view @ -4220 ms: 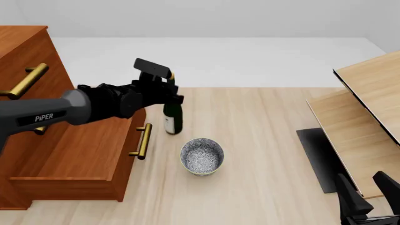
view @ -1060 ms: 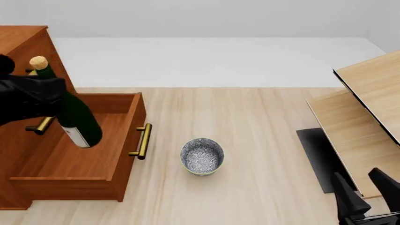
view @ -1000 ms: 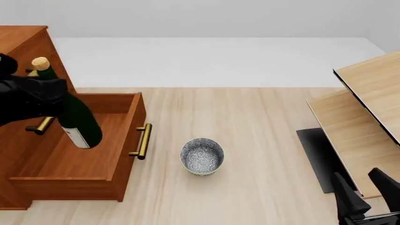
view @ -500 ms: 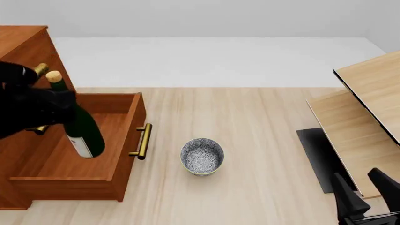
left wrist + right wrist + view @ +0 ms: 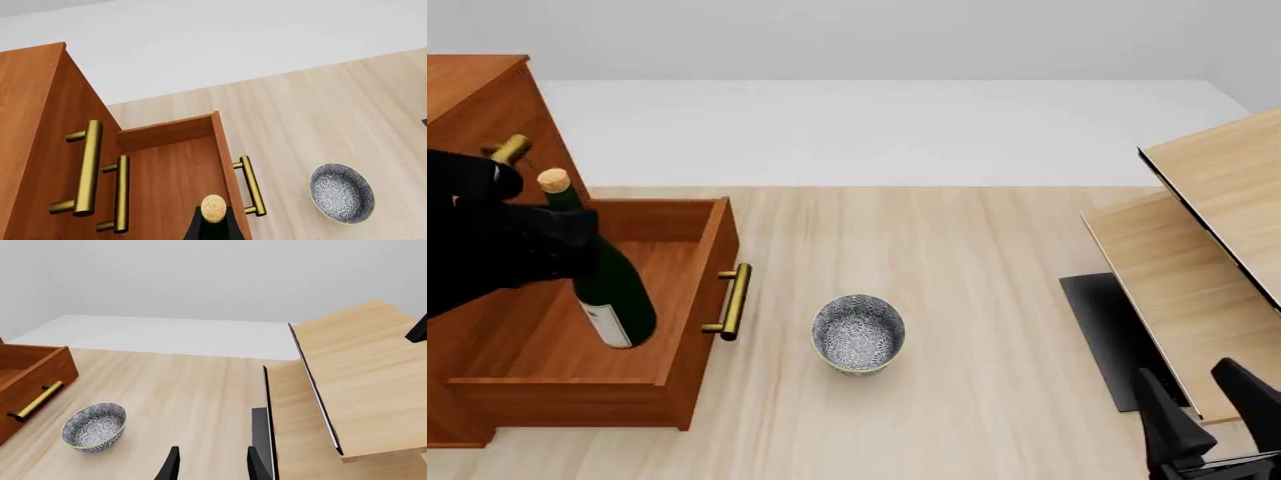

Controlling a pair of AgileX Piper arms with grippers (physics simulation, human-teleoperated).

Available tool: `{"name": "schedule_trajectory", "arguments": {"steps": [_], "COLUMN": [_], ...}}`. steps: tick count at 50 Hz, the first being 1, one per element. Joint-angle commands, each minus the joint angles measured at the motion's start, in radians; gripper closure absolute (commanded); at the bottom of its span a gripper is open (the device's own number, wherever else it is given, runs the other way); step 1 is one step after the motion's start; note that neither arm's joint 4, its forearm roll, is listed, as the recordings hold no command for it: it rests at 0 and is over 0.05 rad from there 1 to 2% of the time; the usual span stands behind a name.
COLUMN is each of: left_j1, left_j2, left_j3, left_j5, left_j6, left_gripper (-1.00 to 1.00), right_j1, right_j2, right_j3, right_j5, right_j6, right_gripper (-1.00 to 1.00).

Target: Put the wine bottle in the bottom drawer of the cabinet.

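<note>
The left claw (image 5: 554, 245) has carried the bottle (image 5: 607, 285) from the bench beside the bowl (image 5: 858, 333) over into the open drawer (image 5: 687, 370). In the last second the bottle has dropped lower and slid a bit right.

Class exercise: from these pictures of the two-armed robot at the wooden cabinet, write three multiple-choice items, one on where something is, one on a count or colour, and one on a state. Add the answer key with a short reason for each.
1. Where is the wine bottle?
A. Standing on the table beside the bowl
B. Held tilted over the open bottom drawer
C. Lying on the pale wood furniture

2. How many bowls are on the table?
A. One
B. Two
C. Three

3. What state is the bottom drawer in?
A. Shut flush with the cabinet
B. Taken out and lying on the table
C. Pulled open

Answers:
1. B, the left gripper holds the bottle by its neck, leaning over the drawer.
2. A, only one patterned blue-and-white bowl shows, right of the drawer.
3. C, the drawer juts out from the cabinet, its inside showing.
</note>
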State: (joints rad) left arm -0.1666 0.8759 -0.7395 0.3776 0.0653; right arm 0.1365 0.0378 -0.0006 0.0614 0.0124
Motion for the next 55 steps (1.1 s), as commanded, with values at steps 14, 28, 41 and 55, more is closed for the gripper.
{"name": "schedule_trajectory", "arguments": {"steps": [14, 28, 41, 55], "left_j1": [0.0, 0.006, -0.041, 0.024], "left_j2": [-0.005, 0.0, 0.022, 0.131], "left_j3": [0.034, 0.099, 0.151, 0.146], "left_j5": [-0.031, -0.075, -0.096, -0.111], "left_j6": [0.009, -0.008, -0.024, -0.023], "left_gripper": [1.0, 1.0, 1.0, 1.0], "right_j1": [0.003, 0.004, 0.003, 0.005], "right_j2": [0.003, 0.005, -0.002, 0.002], "right_j3": [0.0, 0.0, 0.0, 0.0], "right_j5": [0.001, 0.0, 0.008, 0.003], "right_j6": [-0.002, -0.004, -0.004, -0.004], "right_gripper": [-1.0, -1.0, -1.0, -1.0]}}
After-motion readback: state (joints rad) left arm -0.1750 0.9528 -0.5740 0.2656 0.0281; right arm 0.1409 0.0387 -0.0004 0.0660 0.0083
